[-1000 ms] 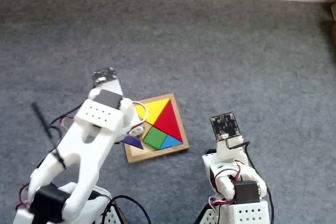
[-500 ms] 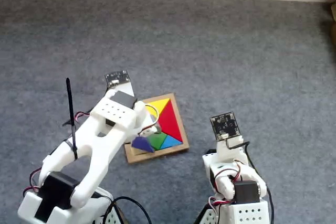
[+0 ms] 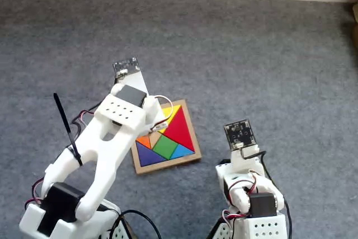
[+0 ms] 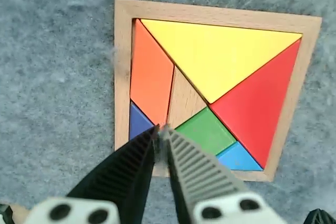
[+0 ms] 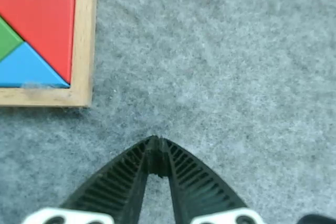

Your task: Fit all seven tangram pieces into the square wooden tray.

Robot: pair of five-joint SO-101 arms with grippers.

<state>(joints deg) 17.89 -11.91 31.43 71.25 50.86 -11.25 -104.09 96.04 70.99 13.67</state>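
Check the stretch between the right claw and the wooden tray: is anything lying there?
Nothing. In the right wrist view, bare grey carpet runs from the right claw to the wooden tray corner.

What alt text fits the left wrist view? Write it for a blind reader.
A square wooden tray on grey carpet holds a yellow triangle, a red triangle, an orange parallelogram, a green square, a light blue triangle and a dark blue triangle, with a wood-coloured triangular patch mid-tray. The left pincer, shut, hangs over the dark blue one.
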